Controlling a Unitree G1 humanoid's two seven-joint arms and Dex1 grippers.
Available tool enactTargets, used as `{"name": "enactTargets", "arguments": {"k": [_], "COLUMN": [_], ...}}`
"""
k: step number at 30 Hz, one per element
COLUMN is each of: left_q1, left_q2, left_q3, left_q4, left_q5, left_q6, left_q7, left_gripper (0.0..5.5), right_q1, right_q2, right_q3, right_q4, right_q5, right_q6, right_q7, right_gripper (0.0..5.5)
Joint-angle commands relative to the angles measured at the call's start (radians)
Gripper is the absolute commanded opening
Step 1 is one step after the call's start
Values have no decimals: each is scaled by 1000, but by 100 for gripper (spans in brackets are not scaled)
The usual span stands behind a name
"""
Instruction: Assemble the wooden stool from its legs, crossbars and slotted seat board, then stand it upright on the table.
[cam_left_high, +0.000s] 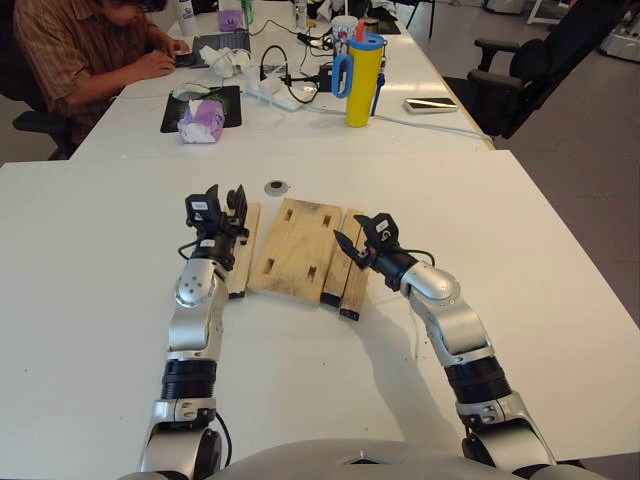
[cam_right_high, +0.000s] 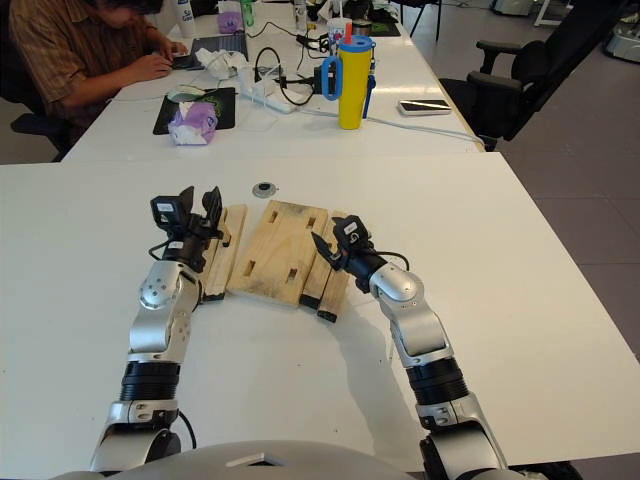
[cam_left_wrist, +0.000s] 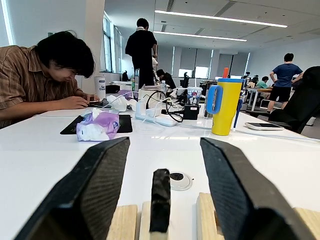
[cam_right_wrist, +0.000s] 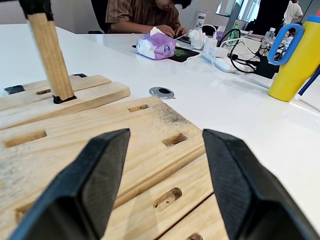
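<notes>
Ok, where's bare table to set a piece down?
Bare white table lies left of the left gripper, right of the right gripper, and on the near side between both arms. Crowded: the pale slotted wooden seat board, wooden bars along both its sides, small round metal disc just beyond.

- My left gripper (cam_left_wrist: 165, 145) sits well above the wooden pieces, its two black fingers (cam_left_wrist: 95, 185) spread wide apart.
- Between them I see a narrow dark upright piece (cam_left_wrist: 161, 200) that touches neither finger; I cannot tell what it is.
- Pale wooden pieces (cam_left_wrist: 210, 217) lie flat, side by side, beneath the fingers.
- A round metal disc (cam_left_wrist: 179, 181) lies on the table just beyond the wood.
- Farther back are a purple tissue pack (cam_left_wrist: 97, 127) on a black mat (cam_left_wrist: 70, 130), a white power strip (cam_left_wrist: 157, 120) with tangled cables, a yellow tumbler (cam_left_wrist: 225, 107) with blue lid and handle, and a smartphone (cam_left_wrist: 263, 126) lying flat near the tumbler.
</notes>
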Motion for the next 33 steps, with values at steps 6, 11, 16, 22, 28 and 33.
{"name": "enactTargets", "arguments": {"k": [6, 11, 16, 22, 28, 33], "left_q1": [-284, -341, -216, -164, -244, -301], "left_q2": [85, 106, 69, 49, 58, 65], "left_q3": [43, 44, 7, 5, 44, 61], "left_q4": [-69, 22, 416, 398, 342, 133], "left_q5": [-20, -21, -10, -5, -27, -54], "left_q6": [124, 170, 334, 334, 200, -64], "left_q7": [-5, -26, -68, -41, -42, -97], "left_gripper": [261, 261, 261, 261, 261, 261], "right_q1": [-22, -24, -25, -23, -23, -21], "right_q2": [15, 23, 35, 31, 36, 39], "right_q3": [-1, 3, 15, 15, 19, 19], "right_q4": [27, 35, 46, 48, 57, 66], "right_q5": [-10, -16, -23, -24, -28, -32], "right_q6": [-11, -21, -33, -35, -41, -51], "right_q7": [-9, -16, -17, -15, -17, -18], "right_gripper": [268, 268, 268, 268, 268, 268]}}
